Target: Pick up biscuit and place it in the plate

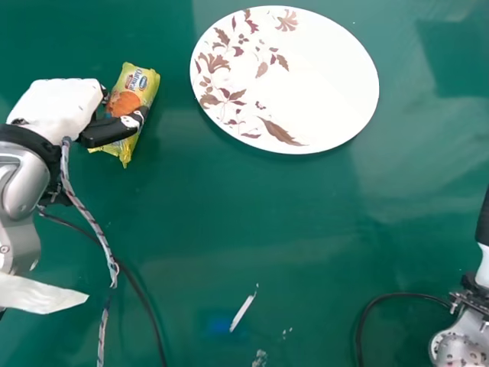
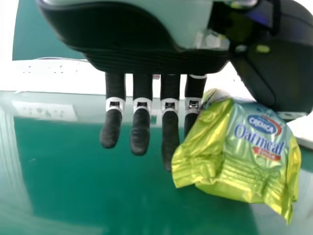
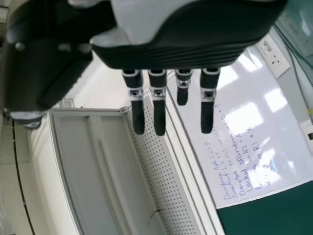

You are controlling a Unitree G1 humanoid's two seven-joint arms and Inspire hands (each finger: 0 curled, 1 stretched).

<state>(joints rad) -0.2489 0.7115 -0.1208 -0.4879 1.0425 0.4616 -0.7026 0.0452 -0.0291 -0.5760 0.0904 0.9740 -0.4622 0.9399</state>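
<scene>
The yellow biscuit packet (image 1: pixel 137 98) is at the upper left in the head view, beside my left hand (image 1: pixel 63 107). A dark digit of that hand reaches over the packet's lower part. In the left wrist view my left hand (image 2: pixel 141 122) has straight fingers, with the biscuit packet (image 2: pixel 244 152) between them and the thumb, partly covering one finger. Whether the packet rests on the table I cannot tell. Right of the packet lies the white plate (image 1: pixel 328 84) with brown leaf patterns. My right hand (image 1: pixel 484 264) is at the right edge; in its wrist view my right hand (image 3: pixel 159 105) has straight fingers.
On the green table (image 1: pixel 252 206), a small white strip (image 1: pixel 243 313) lies near the front. A dark cable (image 1: pixel 137 287) and a braided cord (image 1: pixel 93 222) run down at the left. Another cable (image 1: pixel 382 297) curves by the right arm.
</scene>
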